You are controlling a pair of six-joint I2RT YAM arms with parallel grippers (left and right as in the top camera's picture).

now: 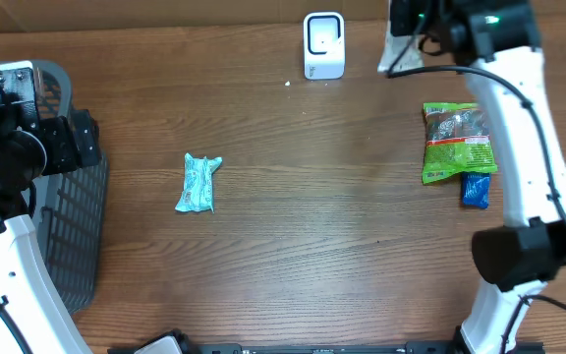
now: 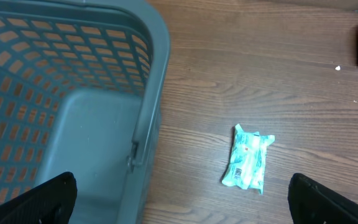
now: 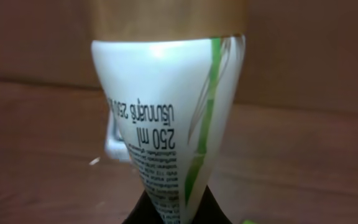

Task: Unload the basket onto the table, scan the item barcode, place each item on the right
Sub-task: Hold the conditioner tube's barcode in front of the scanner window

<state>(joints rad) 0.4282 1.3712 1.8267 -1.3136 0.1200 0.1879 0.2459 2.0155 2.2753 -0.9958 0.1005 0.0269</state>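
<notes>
A: Starting with the tube [image 3: 166, 112]. Sitting where?
B: Hanging above the table [image 1: 293, 256], at the far right, near the scanner [image 1: 323, 44]. Being pinched at the narrow flat end by the right hand [image 3: 171, 214], pressed together on it.
A: Handling how, judging by looks?
B: Probably squashing along the soft, glossy walls, and sliding too. Likely carrying most weight toward the wide gold end, so swinging if turned fast. Best gripping at the stiffer crimped end and avoiding the middle, so as not to dent it.
A: Spotting the barcode?
B: Not seeing one. Only seeing small print and a green bamboo stem facing the wrist camera.
A: Counting things now.
B: Counting one tube, one scanner, one basket [image 1: 72, 246], one teal packet [image 1: 198, 183], one green bag [image 1: 457, 143] and one blue packet [image 1: 475, 189] touching that bag. Also counting two hands, with the left hand [image 2: 185, 202] spread wide over the basket's edge, holding nothing.
</notes>
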